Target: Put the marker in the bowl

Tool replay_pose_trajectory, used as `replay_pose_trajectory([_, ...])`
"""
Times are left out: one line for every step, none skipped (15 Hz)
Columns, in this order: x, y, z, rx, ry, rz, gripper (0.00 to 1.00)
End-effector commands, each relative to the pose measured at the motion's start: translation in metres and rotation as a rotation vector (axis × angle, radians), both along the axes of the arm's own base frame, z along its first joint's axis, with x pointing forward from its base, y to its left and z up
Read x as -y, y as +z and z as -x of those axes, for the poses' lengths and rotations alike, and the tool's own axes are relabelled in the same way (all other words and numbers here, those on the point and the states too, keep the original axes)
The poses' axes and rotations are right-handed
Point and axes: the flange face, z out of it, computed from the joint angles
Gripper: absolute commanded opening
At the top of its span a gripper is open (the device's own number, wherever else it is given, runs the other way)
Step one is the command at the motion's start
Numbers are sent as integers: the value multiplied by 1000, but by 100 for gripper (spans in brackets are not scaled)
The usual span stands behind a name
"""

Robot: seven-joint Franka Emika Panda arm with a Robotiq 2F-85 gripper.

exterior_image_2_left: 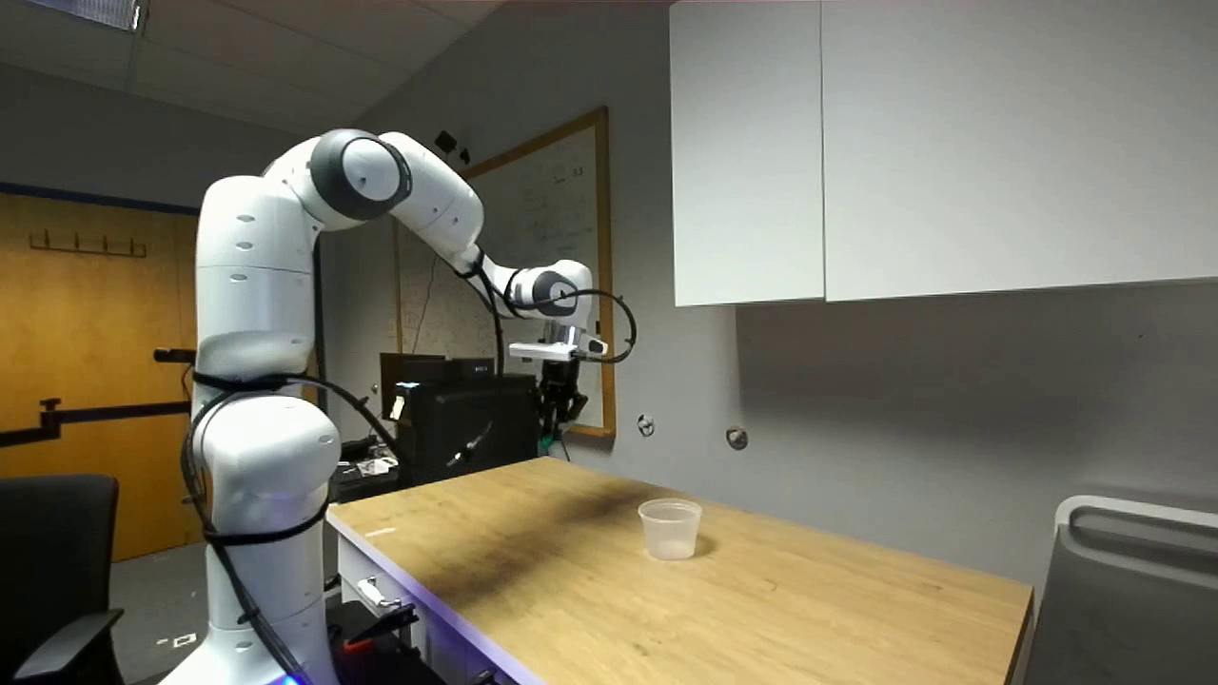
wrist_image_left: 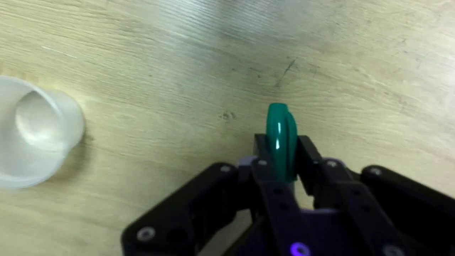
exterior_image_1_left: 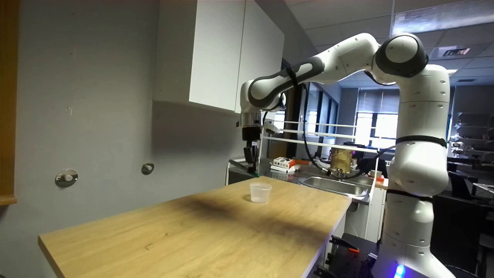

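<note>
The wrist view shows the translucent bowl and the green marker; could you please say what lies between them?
In the wrist view, only wood-grain tabletop with dark specks shows between the translucent bowl and the green marker gripped by the pincer.

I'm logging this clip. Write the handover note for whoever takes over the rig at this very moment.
Gripper: shut on the green marker, well above the tabletop.
Bowl: upright on the tabletop in both exterior views, apart from the gripper; at the left edge of the wrist view, partly cut off.
Done: marker grasped.
Left: carry it over the bowl, release it inside, back away. I'd come in from above; the bowl looks light and might tip if bumped.
</note>
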Motion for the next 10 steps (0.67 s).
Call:
replay_pose_trajectory([59,56,23,111,-127,23,9])
replay_pose_trajectory([79,65,24,130,-151,32,9])
replay_pose_trajectory([99,71,24,141,-176,36,9])
replay_pose_trajectory([117,72,23,147,-204,45,9])
replay_pose_trajectory([133,70,22,148,-229,57,9])
replay_pose_trajectory([148,65,20,147,-254,68,9])
replay_pose_trajectory([160,59,17,141,-273,77,9])
replay_pose_trajectory([169,53,15,136,-290,83,9])
replay_pose_trajectory([177,43,11,126,-302,87,9])
replay_pose_trajectory([181,33,7,117,-309,86,9])
